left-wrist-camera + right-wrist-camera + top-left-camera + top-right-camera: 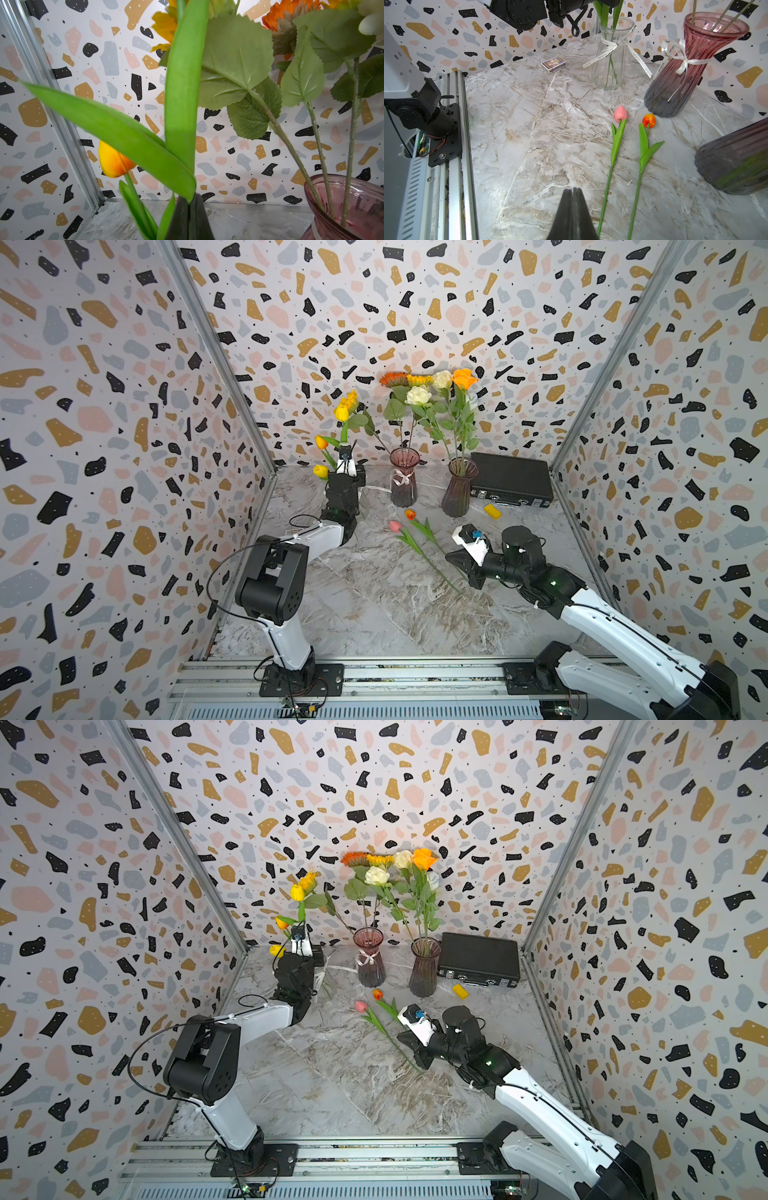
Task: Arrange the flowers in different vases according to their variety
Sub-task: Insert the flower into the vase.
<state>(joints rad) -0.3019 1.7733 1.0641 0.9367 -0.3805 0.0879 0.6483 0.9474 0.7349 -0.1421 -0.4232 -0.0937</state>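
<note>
At the far left, the left claw points toward the back wall. Its jaws are pressed together on the green leaves of a tall yellow tulip, whose head stands high near the back wall. Just beside it, an orange-yellow tulip and a low yellow tulip lean to the left. The left arm hides the clear vase in both top views. The right wrist view shows it upright under that arm, with a white ribbon and green stems inside.

Next stands the pink vase with a ribbon bow, holding the sunflowers. In front of it a pink tulip and an orange tulip lie flat on the marble tabletop, side by side and not touching. To the right, the purple vase holds the roses.

The right claw is high over the tabletop, jaws closed together and holding nothing, just beside the stems of the two lying tulips. Behind it are a black case and a small yellow block.
</note>
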